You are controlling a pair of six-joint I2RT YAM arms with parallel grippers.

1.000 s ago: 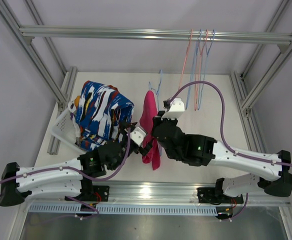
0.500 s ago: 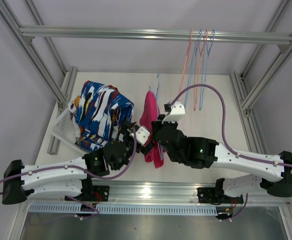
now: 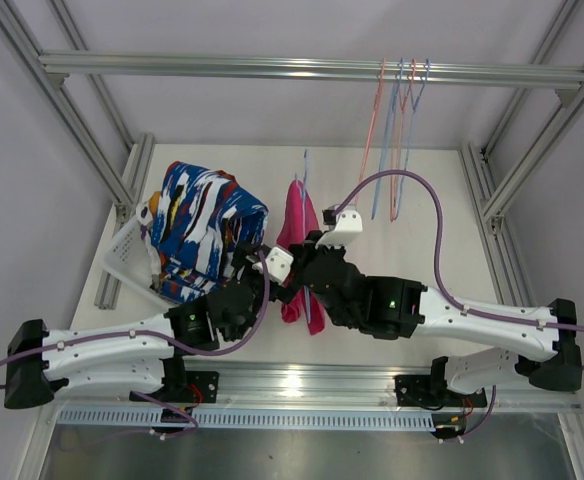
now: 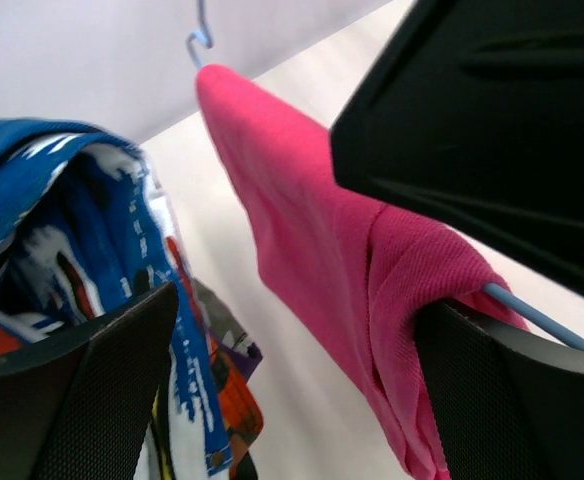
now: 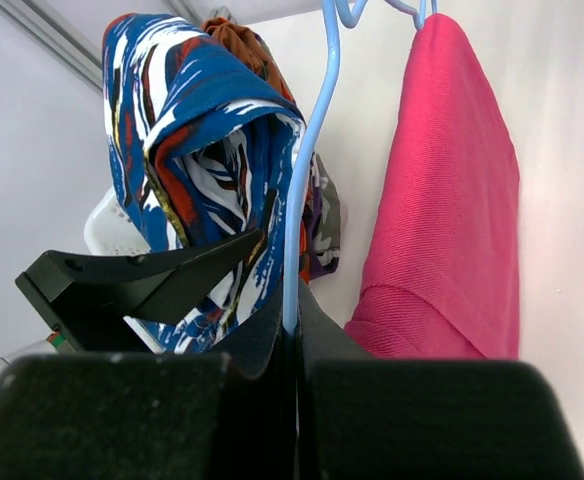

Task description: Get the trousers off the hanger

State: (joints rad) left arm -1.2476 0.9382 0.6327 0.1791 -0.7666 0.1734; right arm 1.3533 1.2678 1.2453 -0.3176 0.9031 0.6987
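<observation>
At the middle of the table [image 3: 392,165], the two arms reach inward from the near edge and meet, wrists close together; the right gripper [image 3: 306,272] has its fingers pressed together on the thin wire of a blue hanger [image 3: 305,170], which stands nearly upright with its hook free of the rail [image 3: 272,68]; from the right wrist the wire [image 5: 312,170] runs straight down into the closed jaws of the right gripper [image 5: 290,335]. The left gripper [image 3: 284,290] sits just beside it, fingers [image 4: 122,380] spread wide, with the pink trousers [image 4: 302,230] hanging in the gap between them; whether either finger touches the cloth cannot be told. The pink trousers [image 3: 295,225] are draped over the hanger, folded over its lower bar [image 4: 542,320]; from above, their middle part is hidden by the two grippers. Left of them, the blue-white-red patterned trousers [image 3: 207,225] are heaped in a white basket [image 3: 122,250], covering most of it; a bit of orange cloth [image 5: 234,40] peeks out behind.
</observation>
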